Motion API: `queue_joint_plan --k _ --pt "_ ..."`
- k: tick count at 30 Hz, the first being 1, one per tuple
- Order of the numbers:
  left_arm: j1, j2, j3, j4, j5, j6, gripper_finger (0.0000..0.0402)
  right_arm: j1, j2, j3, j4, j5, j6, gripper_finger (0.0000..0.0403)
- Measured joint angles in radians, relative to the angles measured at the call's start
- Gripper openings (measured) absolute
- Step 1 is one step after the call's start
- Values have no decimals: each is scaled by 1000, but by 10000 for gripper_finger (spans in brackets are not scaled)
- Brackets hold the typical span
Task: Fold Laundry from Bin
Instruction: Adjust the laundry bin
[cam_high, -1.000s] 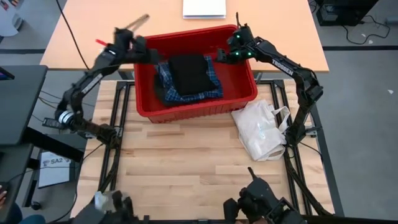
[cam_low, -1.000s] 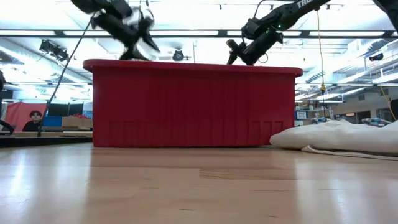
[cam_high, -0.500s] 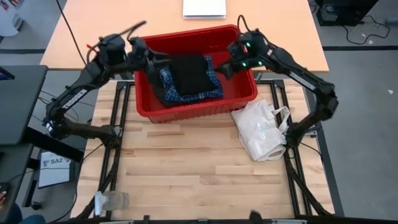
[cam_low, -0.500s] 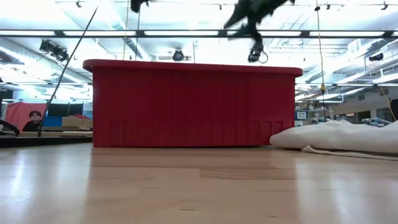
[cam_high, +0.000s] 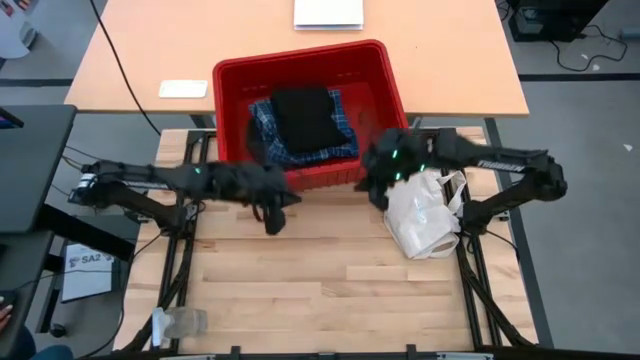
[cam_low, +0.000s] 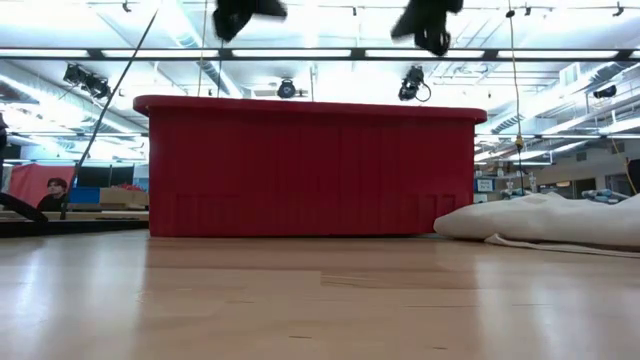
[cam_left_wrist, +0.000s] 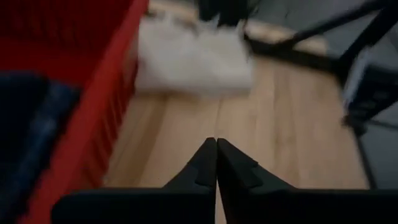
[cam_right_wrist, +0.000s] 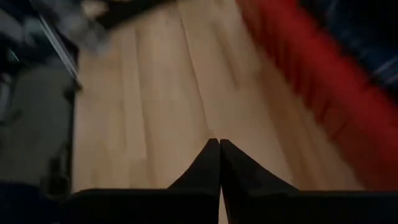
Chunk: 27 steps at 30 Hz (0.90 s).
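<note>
The red bin (cam_high: 232, 120) stands at the table's far middle. The laundry lies inside it: a black piece (cam_high: 305, 115) on top of a blue-and-white plaid shirt (cam_high: 340, 145). My left gripper (cam_high: 280, 205) hangs shut just in front of the bin's near left corner, pointing toward the table's right; its fingers (cam_left_wrist: 205, 165) are pressed together over bare wood. My right gripper (cam_high: 370, 188) hangs shut by the bin's near right corner, pointing left, its fingers (cam_right_wrist: 208, 165) also together. In the low view both show above the bin's rim, left (cam_low: 238, 14) and right (cam_low: 428, 22).
A white fabric bag (cam_high: 425, 212) with cords lies on the table right of the bin's near corner, under my right arm. Bare wooden table (cam_high: 320, 280) stretches toward the near edge. A second, tan table (cam_high: 440, 50) with a white sheet (cam_high: 328, 12) stands beyond.
Both grippers have drawn back from above the laundry's left and right sides toward the table's near edge, now hanging in front of the bin's near wall. Both have shut while moving. The laundry in the bin has stayed where it was.
</note>
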Motion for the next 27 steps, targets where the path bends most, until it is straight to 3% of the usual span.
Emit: queue_joint_plan --k 4,12,19,27 --pt "-60 14 -99 -2 -124 -109 4 75 -3 -148 80 73 21 5" --pt "-10 11 -235 4 -155 -215 8 18 79 -231 132 155 22 3" --pt "64 12 -238 -36 -155 -160 7 -33 124 -230 171 150 -17 2" --pt "240 13 -241 -34 -142 -60 7 -156 124 -225 235 156 -25 1"
